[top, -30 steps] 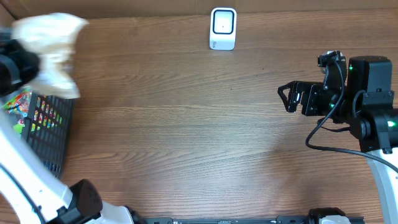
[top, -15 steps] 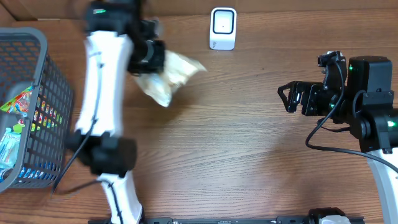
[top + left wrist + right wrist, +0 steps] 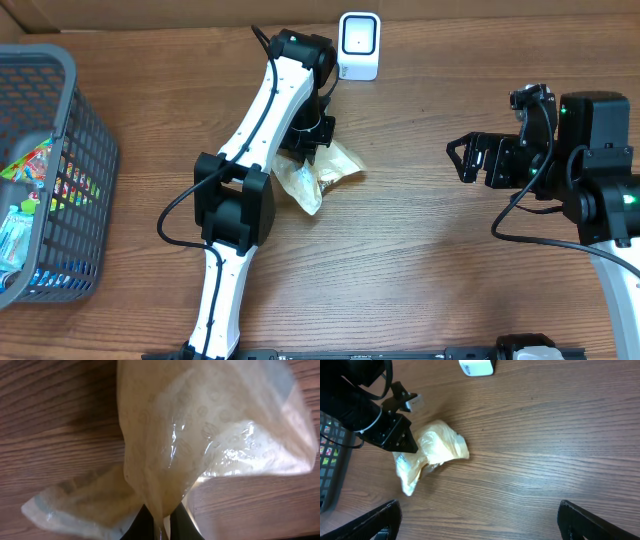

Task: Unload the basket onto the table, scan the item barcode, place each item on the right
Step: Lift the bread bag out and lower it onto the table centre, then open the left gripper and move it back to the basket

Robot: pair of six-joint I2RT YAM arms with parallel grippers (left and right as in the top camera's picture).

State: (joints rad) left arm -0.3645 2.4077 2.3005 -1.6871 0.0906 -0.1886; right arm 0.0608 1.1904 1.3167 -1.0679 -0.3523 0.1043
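The item is a crumpled, yellowish clear plastic packet (image 3: 328, 173) in the middle of the table, a little below the white barcode scanner (image 3: 359, 45). My left gripper (image 3: 306, 140) is shut on the packet's pinched top edge. In the left wrist view the packet (image 3: 200, 435) fills about half the frame, with both dark fingers (image 3: 142, 525) squeezing its film. No barcode shows on it. My right gripper (image 3: 462, 158) stands open at the right, well away from the packet. The right wrist view shows the packet (image 3: 440, 449) far to the left, with wood between the wide jaws.
A grey wire basket (image 3: 50, 62) with several colourful packets stands at the left edge. The scanner (image 3: 476, 367) sits at the table's far edge. The left arm's white links (image 3: 245, 170) stretch from the near edge up to the scanner area.
The left arm has swung from over the basket to the table's middle with the packet in its gripper, and lowered it below the scanner. The right arm has not moved.
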